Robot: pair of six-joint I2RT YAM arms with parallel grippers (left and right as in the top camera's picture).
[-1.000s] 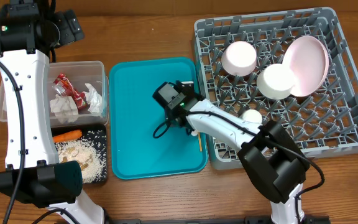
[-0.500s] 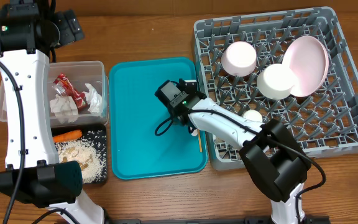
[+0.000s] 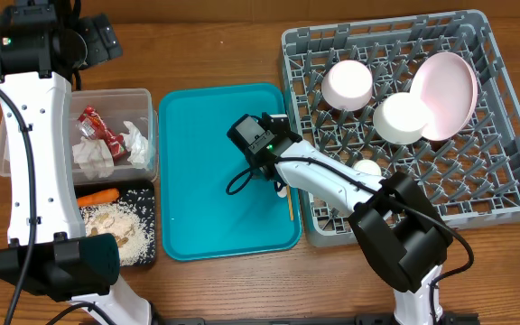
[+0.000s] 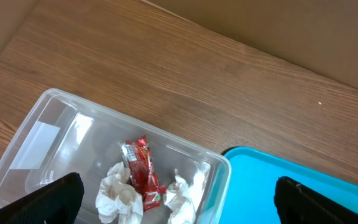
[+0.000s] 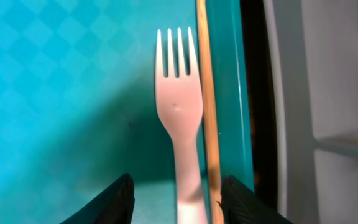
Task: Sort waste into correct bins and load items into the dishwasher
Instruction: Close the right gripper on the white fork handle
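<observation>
Closer together than a second ago, my right fingers (image 5: 114, 202) stand apart astride the white four-tined fork (image 5: 179, 118), just beside a thin wooden stick (image 5: 205, 93); my left fingers (image 4: 55, 199) are splayed wide.

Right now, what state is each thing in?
Fork, flat on the teal tray.
Stick, lying beside the fork.
Tub, holds napkins and wrapper.
Black tray, holds carrot and crumbs.
Rack, holds plate, two bowls, cup.
Left gripper, open and empty.
Right gripper, open, straddling fork handle and stick.
</observation>
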